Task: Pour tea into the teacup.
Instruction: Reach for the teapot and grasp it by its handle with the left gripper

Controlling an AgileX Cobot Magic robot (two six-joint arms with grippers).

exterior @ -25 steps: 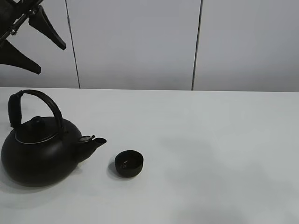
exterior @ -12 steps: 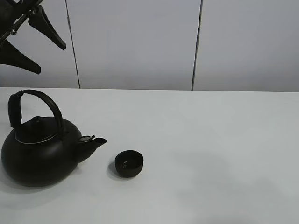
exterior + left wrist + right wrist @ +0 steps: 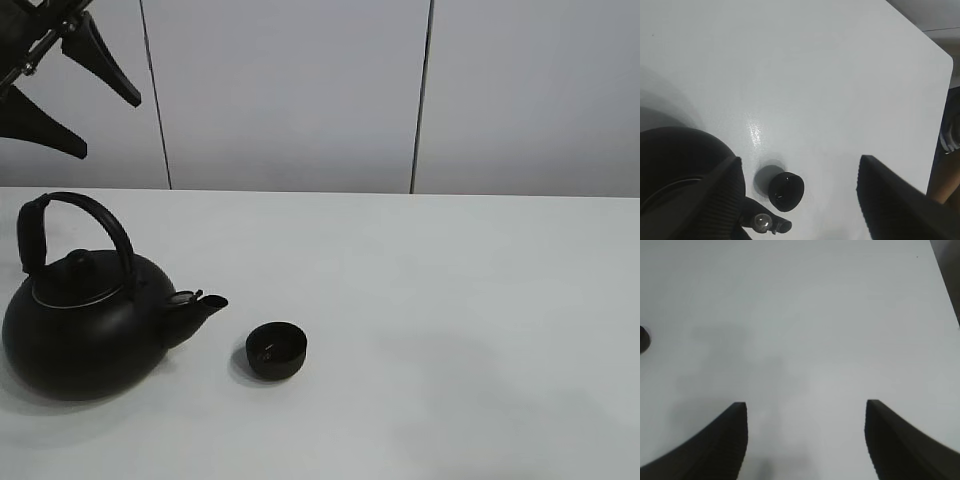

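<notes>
The teacup [image 3: 276, 350] stands low beneath the left gripper [image 3: 799, 159], just off the kettle's [image 3: 85, 325] spout. I'd lower that gripper squarely over the arched handle [image 3: 95, 215] before closing. Its jaws are wide apart and empty. The right gripper [image 3: 806, 404] is also spread and empty, well away from the cup.

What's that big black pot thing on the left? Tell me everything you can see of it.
It is a round, matte-black kettle, metal by its look. An arched handle stands upright over a lid with a knob and a thin bright rim. Its short spout points toward the teacup, close but apart. It stands upright on the white table; nothing else touches it.
</notes>
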